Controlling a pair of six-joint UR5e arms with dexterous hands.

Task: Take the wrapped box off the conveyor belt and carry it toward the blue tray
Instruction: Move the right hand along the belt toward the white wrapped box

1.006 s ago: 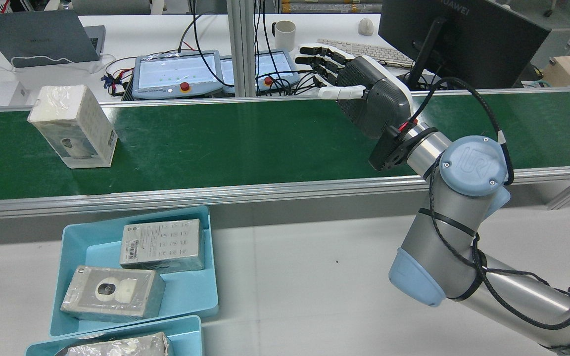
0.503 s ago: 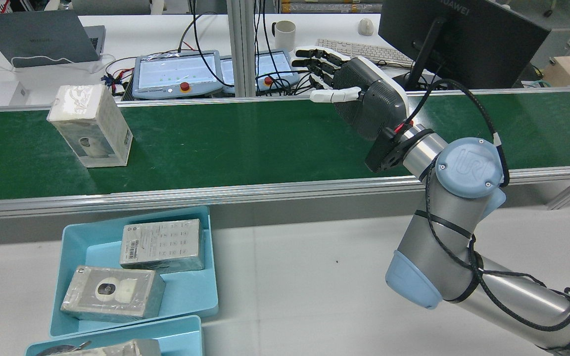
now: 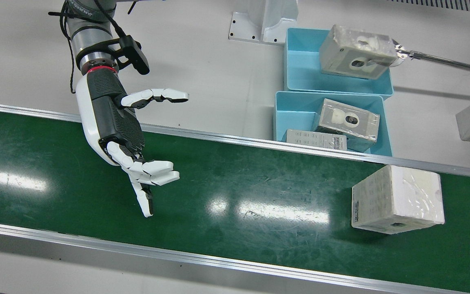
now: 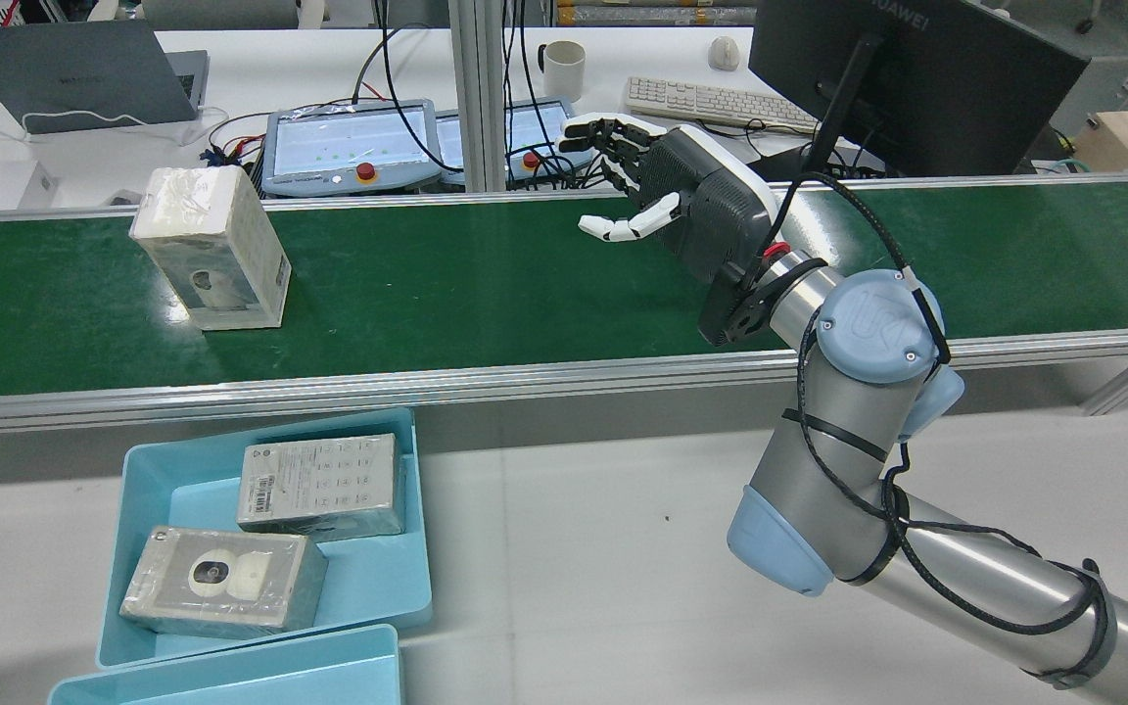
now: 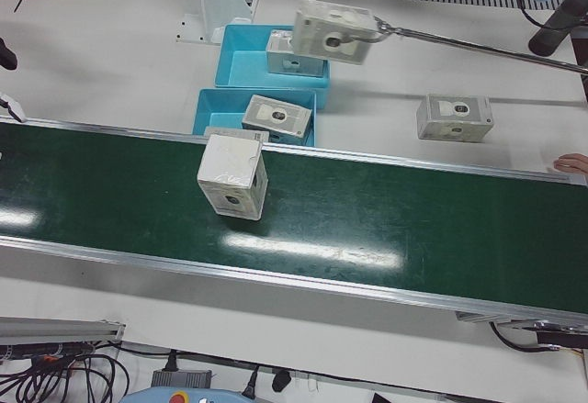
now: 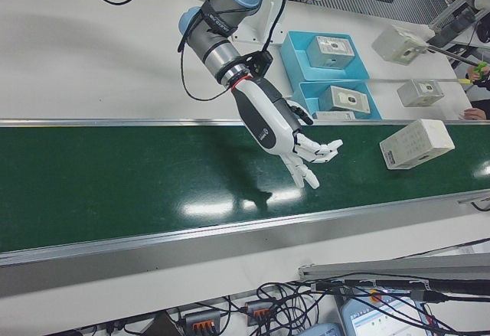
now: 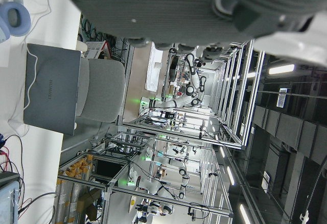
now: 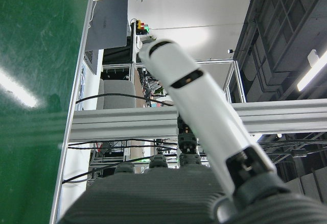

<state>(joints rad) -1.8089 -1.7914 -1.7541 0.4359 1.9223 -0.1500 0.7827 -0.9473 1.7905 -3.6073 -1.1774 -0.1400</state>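
Green conveyor belt carrying one upright wrapped box, well apart from blue tray. Looks light, stiff, film-slick; best gripped across broad opposite faces. Right hand hovering, fingers spread, empty; left hand raised, open and empty.

Bright overhead light glares off the sharp conveyor belt.

green conveyor belt, blue tray, white wrapped box
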